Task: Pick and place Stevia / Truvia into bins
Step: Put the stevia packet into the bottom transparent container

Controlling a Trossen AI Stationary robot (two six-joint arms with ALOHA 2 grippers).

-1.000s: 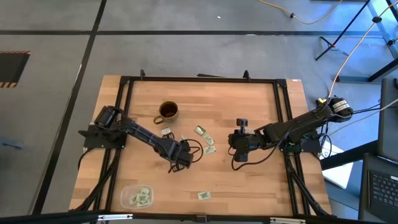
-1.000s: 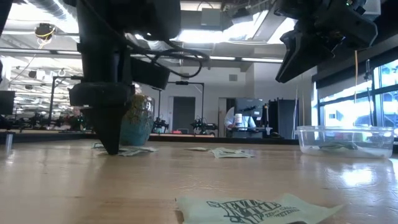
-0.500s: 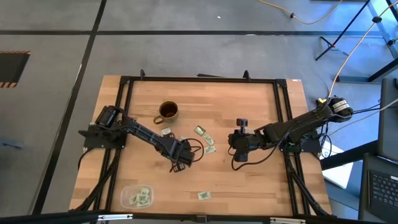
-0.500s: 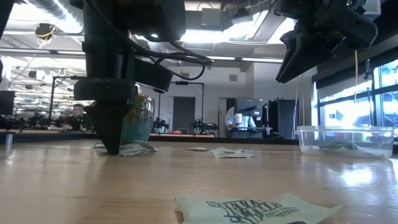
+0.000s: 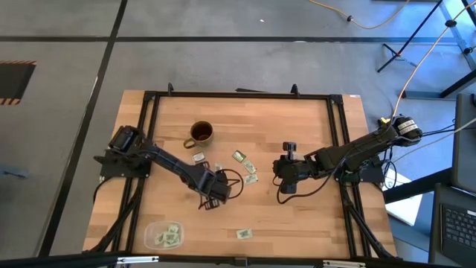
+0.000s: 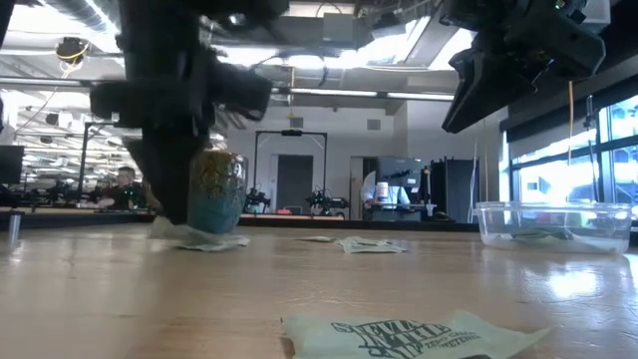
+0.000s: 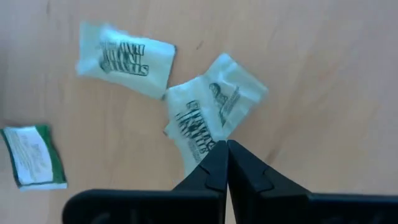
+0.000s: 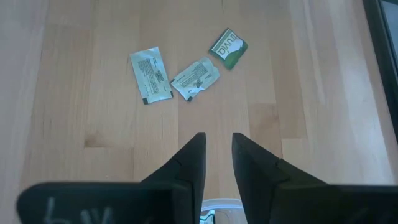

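The left gripper (image 7: 227,163) is down at the table (image 5: 297,126) with its two fingers pressed together at the tips. The tips meet on the lower edge of a white sachet (image 7: 196,130) that overlaps a second white sachet (image 7: 233,93); whether the paper is actually pinched between them cannot be told. Just beyond the fingers lies a third white sachet (image 7: 124,59), and off to one side of them a green-edged one (image 7: 34,155). That makes four sachets in the left wrist view.

The right gripper (image 8: 217,158) hangs above the table with its fingers a narrow gap apart, nothing between them. Ahead of those fingers lie three sachets: a white one with a dark edge (image 8: 151,74), a crumpled white one (image 8: 195,78), and a green one (image 8: 228,48).

From above, one bin (image 5: 162,235) shows, near the front edge on the left arm's side, with a few sachets inside it; their count cannot be made out. A single sachet (image 5: 244,234) lies on the wood beside that bin. One brown mug (image 5: 201,134) stands behind the left gripper, with a sachet (image 5: 199,158) near its base.

In the low view a printed sachet (image 6: 419,334) lies in the foreground, and the clear bin (image 6: 553,226) sits at the far right.
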